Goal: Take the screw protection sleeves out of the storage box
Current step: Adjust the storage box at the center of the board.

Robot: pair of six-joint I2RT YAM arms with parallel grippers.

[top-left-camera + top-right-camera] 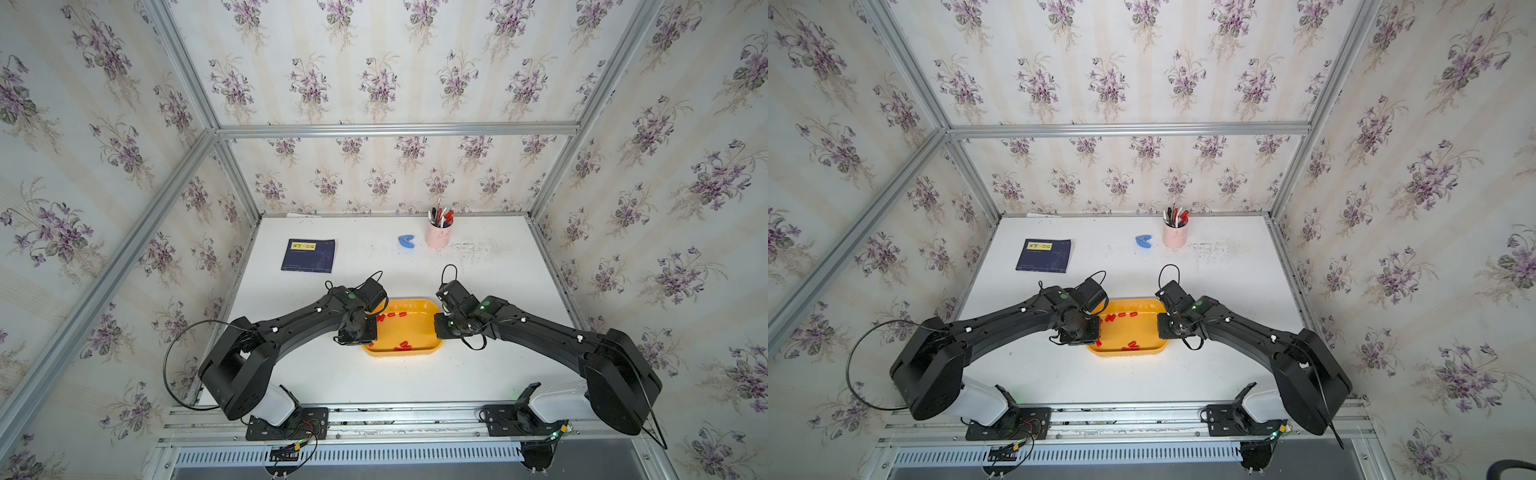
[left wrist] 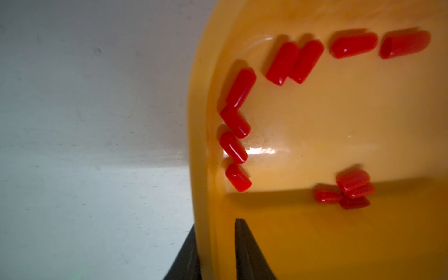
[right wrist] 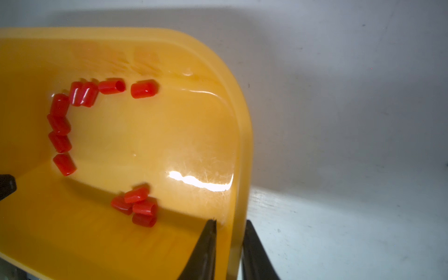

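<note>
At both short ends of the yellow tray (image 1: 419,330), left gripper (image 2: 215,225) and right gripper (image 3: 230,221) are each closing on its rim; red caps (image 2: 234,144) lie loose inside, mostly nearer the left gripper.

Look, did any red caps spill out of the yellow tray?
No, the red caps all lie inside the tray. Odd bit: the left gripper and right gripper are each closing on its rim, not caps.

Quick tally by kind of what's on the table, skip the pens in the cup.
sleeves: 12
tray: 1
book: 1
blue item: 1
pink cup: 1
Total: 16
</note>
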